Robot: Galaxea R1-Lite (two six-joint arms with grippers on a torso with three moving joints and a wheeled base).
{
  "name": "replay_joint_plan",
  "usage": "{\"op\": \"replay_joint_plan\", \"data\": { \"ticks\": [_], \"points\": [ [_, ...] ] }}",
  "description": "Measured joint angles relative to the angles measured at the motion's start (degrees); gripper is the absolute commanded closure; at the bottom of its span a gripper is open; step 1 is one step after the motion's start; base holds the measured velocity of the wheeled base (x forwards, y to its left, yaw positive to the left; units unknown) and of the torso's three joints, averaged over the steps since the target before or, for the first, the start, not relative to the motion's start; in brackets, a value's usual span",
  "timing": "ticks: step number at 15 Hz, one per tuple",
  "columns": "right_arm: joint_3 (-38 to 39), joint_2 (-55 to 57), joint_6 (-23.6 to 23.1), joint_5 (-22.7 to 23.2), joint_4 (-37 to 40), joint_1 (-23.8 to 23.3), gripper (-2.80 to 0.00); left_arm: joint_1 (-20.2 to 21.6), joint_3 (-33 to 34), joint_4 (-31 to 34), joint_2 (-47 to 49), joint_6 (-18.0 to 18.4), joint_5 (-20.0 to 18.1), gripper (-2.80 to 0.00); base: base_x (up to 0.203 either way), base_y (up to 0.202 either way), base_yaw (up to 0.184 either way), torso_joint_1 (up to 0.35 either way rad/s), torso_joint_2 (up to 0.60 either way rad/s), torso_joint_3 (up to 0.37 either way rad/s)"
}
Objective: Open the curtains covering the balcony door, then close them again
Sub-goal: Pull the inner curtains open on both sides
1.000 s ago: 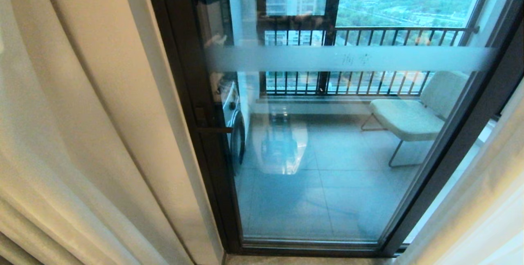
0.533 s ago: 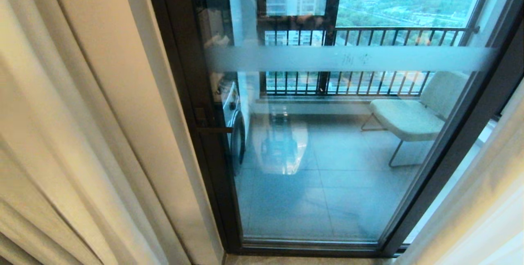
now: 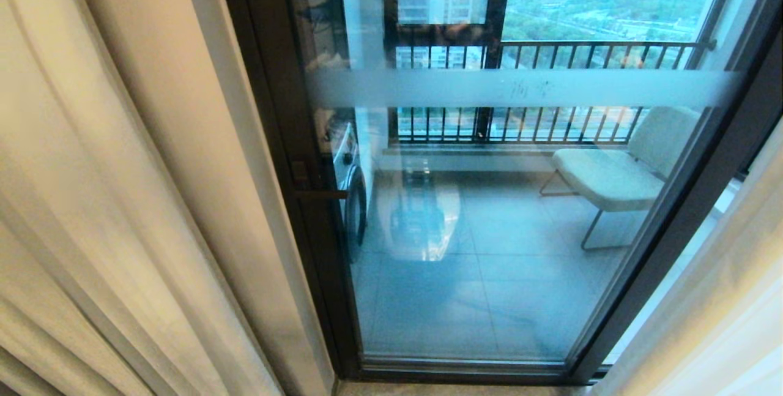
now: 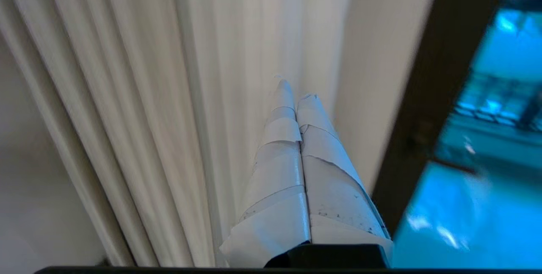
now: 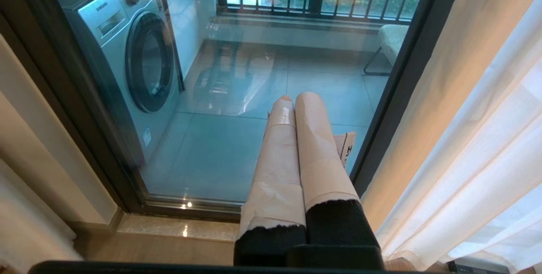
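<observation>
The cream-beige left curtain [image 3: 122,169] hangs in folds beside the balcony door [image 3: 275,139], and the door's glass [image 3: 489,273] stands uncovered. The right curtain [image 3: 722,298] shows only at the edge. Neither gripper appears in the head view. My left gripper [image 4: 294,89] is shut with nothing between its taped fingers, and it points at the left curtain's pleats [image 4: 148,96], close to the dark door frame [image 4: 432,117]. My right gripper [image 5: 296,98] is shut and empty, low before the glass [image 5: 220,151], with the beige drape [image 5: 444,96] and white sheer [image 5: 499,159] beside it.
Behind the glass are a washing machine [image 5: 135,53], a pale chair [image 3: 612,175] and a black railing [image 3: 550,47]. A frosted band [image 3: 520,87] crosses the glass. A stone sill [image 5: 169,227] runs along the door's foot.
The left curtain's folds have shifted and now hang straighter in the head view. Its edge by the door frame stays where it was. The door and the right curtain have not moved.
</observation>
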Motion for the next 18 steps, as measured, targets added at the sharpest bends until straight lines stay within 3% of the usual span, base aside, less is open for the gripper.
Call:
{"op": "replay_joint_plan", "data": {
  "ticks": [3, 10, 18],
  "points": [
    [0.0, 0.0, 0.0, 0.0, 0.03, 0.0, 0.0, 0.05, 1.39, 7.15, -6.04, -0.02, -2.63, 0.0, 0.0, 0.0, 0.0, 0.0, 0.0, 0.0],
    [0.0, 0.0, 0.02, 0.0, 0.02, 0.0, 0.0, 0.02, 10.01, 7.78, -13.32, 0.0, -12.42, 0.0, 0.0, 0.0, 0.0, 0.0, 0.0, 0.0],
    [0.0, 0.0, 0.01, 0.0, 0.04, 0.0, 0.0, -2.62, 13.49, 7.73, -15.7, -0.28, -13.85, 0.0, 0.0, 0.0, 0.0, 0.0, 0.0, 0.0]
  ]
}}
